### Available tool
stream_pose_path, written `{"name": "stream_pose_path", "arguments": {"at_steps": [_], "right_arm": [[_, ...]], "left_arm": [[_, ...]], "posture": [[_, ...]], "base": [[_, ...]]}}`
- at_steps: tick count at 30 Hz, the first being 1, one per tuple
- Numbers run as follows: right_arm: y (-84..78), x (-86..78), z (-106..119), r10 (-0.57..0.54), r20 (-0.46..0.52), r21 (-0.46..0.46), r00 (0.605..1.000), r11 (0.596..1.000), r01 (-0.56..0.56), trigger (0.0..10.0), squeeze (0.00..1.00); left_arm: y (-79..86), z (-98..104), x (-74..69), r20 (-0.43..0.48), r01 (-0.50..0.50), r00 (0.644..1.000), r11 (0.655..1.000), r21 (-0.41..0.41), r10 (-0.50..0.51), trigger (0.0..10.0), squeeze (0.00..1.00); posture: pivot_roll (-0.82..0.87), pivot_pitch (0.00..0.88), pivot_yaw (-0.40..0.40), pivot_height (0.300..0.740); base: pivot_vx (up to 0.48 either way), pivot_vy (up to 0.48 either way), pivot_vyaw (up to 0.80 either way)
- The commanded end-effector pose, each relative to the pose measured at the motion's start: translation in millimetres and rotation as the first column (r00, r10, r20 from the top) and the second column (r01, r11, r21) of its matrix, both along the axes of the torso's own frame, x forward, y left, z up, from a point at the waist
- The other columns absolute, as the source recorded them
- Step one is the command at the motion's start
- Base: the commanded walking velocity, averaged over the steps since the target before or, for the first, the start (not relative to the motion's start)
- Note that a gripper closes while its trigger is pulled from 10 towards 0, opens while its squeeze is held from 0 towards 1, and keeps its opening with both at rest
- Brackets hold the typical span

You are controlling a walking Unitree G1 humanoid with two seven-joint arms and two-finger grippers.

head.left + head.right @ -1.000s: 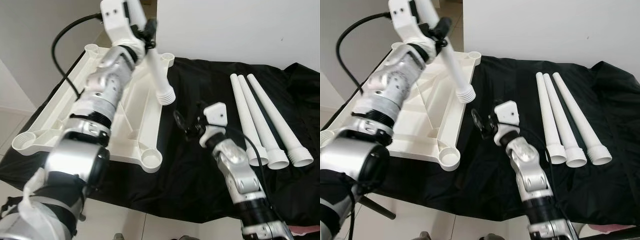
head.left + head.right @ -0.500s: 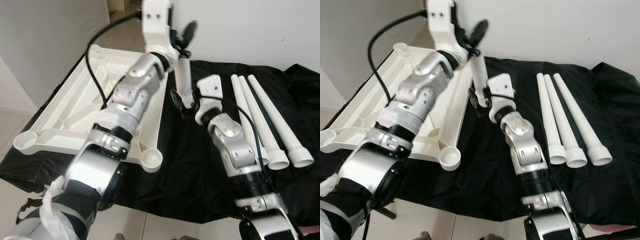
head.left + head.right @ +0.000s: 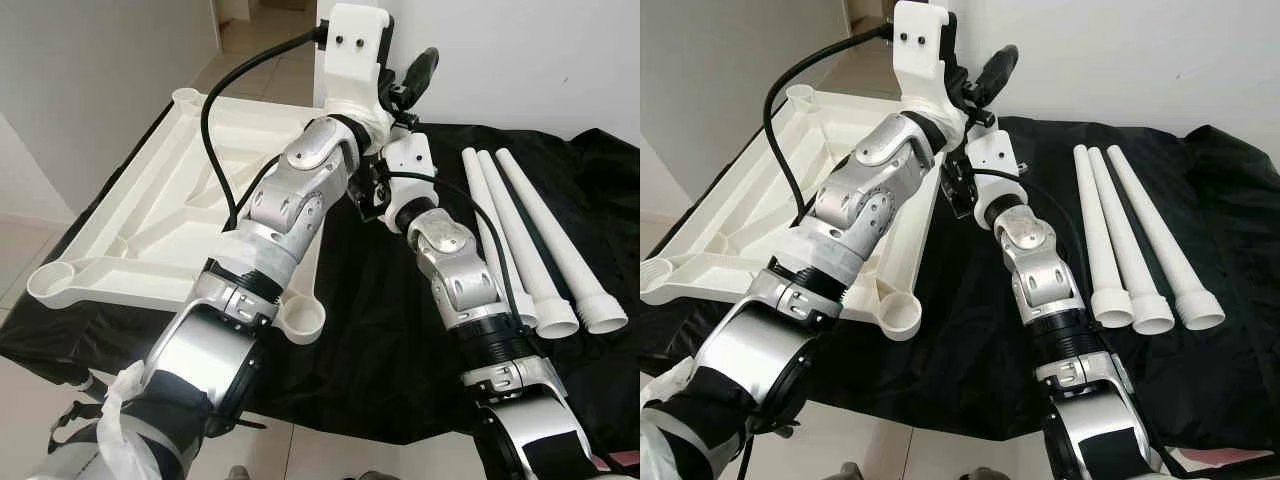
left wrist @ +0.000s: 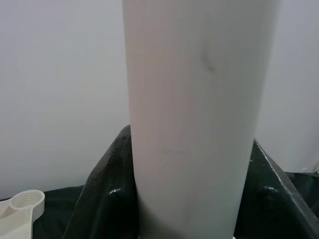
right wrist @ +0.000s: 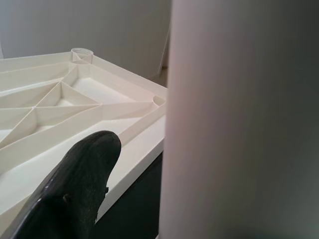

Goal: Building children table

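I count one white tabletop panel (image 3: 170,215) lying underside up, with four round screw sockets at its corners — one each. On the black cloth (image 3: 380,340) covering the worktop I see three loose white table legs (image 3: 520,240) lying side by side, flared threaded ends toward me. A fourth table leg (image 4: 194,124) fills the close wrist views, so I make it four legs in all. One black cloth, one panel. Two silver arms are up in front of me, and so two hands: the left hand (image 3: 400,90) and the right hand (image 3: 368,195) — one black cable loops off the left arm.
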State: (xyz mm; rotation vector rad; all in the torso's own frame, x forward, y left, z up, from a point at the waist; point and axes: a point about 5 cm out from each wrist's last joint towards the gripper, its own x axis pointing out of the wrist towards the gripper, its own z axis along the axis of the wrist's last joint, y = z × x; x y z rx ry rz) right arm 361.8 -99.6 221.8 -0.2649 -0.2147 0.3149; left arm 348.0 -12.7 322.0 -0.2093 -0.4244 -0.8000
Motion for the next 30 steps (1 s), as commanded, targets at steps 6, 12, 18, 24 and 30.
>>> {"name": "stream_pose_path", "arguments": {"at_steps": [6,12,18,24,30], "right_arm": [[1.8,1.2,2.3,0.01,0.015,-0.002,1.0,1.0,-0.01,0.0,0.0],[0.0,-0.8,-0.6,0.011,0.005,0.021,1.0,1.0,-0.011,0.0,0.0],[-2.3,-3.0,-3.4,0.009,-0.028,0.126,1.0,0.992,-0.006,0.0,0.0],[-7.5,-2.4,-6.9,-0.033,-0.071,0.194,0.997,0.98,0.046,10.0,0.0],[-12.8,-1.3,-9.1,-0.072,-0.093,0.233,0.993,0.968,0.092,10.0,0.0]], "left_arm": [[-10.1,2.5,-11.9,0.065,0.131,0.989,0.99,0.056,-0.135,10.0,0.0],[-11.1,1.7,-11.8,0.06,0.133,0.989,0.989,0.068,-0.138,10.0,0.0],[-11.0,-0.2,-11.1,0.013,0.164,0.986,0.986,0.035,-0.165,10.0,0.0],[-4.7,3.3,-9.5,-0.01,0.192,0.981,0.981,-0.025,-0.192,10.0,1.0],[1.3,9.2,-12.0,0.031,0.212,0.977,0.976,-0.044,-0.21,10.0,0.0]], "posture": [[-0.05,0.0,0.003,0.74],[-0.05,0.0,0.01,0.74],[-0.06,0.0,0.016,0.74],[-0.06,0.0,0.016,0.74],[-0.06,0.0,0.016,0.74]], "base": [[0.0,0.0,0.0],[0.0,0.0,0.0],[0.0,0.0,0.0],[0.0,0.0,0.0],[0.0,0.0,0.0]]}}
